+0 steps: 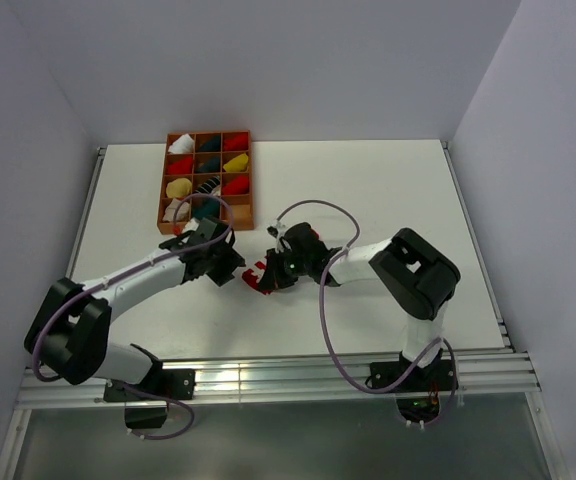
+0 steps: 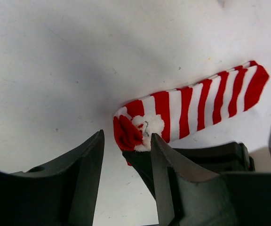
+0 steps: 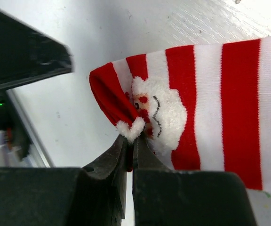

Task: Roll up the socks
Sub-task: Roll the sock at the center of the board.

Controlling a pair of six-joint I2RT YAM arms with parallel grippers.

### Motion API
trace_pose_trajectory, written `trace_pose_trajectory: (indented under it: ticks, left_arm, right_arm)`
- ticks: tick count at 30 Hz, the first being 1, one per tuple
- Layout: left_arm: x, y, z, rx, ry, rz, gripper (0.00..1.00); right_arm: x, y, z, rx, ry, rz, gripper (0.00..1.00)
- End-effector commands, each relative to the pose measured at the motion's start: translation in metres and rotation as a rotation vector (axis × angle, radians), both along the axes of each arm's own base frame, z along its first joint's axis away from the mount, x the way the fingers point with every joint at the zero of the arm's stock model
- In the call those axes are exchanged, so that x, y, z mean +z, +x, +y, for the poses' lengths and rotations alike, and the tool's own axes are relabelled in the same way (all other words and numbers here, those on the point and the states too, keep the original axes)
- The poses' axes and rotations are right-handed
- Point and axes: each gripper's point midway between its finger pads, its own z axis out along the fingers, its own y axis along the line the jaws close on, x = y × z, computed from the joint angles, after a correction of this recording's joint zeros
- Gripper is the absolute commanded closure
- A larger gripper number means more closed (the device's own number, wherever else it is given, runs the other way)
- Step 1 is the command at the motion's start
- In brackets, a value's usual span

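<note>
My right gripper is pinched shut on the Santa end of the red-and-white striped Santa sock, which lies flat near mid-table; my left gripper is open and empty beside it, so I judge a low, tight, even first fold is best.

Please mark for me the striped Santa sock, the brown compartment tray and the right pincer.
red-and-white striped Santa sock [image 3: 171, 115]: right wrist view, on Santa's beard.
brown compartment tray [image 1: 208, 133]: top external view, far rim.
right pincer [image 3: 131, 146]: right wrist view, between its shut tips.
</note>
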Motion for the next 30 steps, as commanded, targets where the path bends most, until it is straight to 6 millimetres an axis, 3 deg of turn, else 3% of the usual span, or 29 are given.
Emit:
trace_pose_trajectory:
  ticks: [1, 2, 7, 14, 30]
  left_arm:
    - [0.015, 0.009, 0.002, 0.004, -0.020, -0.109, 0.51]
    - [0.023, 0.013, -0.003, -0.009, -0.053, -0.151, 0.52]
    - [0.011, -0.003, -0.011, -0.089, -0.092, -0.176, 0.56]
    - [-0.009, -0.019, -0.005, -0.125, -0.092, -0.189, 0.62]
    - [-0.027, -0.009, -0.019, -0.183, -0.111, -0.220, 0.57]
  right_arm:
    - [-0.029, -0.021, -0.016, 0.000, -0.029, 0.199, 1.00]
    - [-0.031, -0.019, -0.021, -0.018, -0.024, 0.223, 1.00]
    - [-0.048, -0.024, -0.028, -0.054, -0.018, 0.350, 1.00]
    - [-0.055, -0.025, -0.034, -0.083, -0.002, 0.424, 1.00]
    - [-0.068, -0.026, -0.043, -0.123, -0.036, 0.480, 1.00]
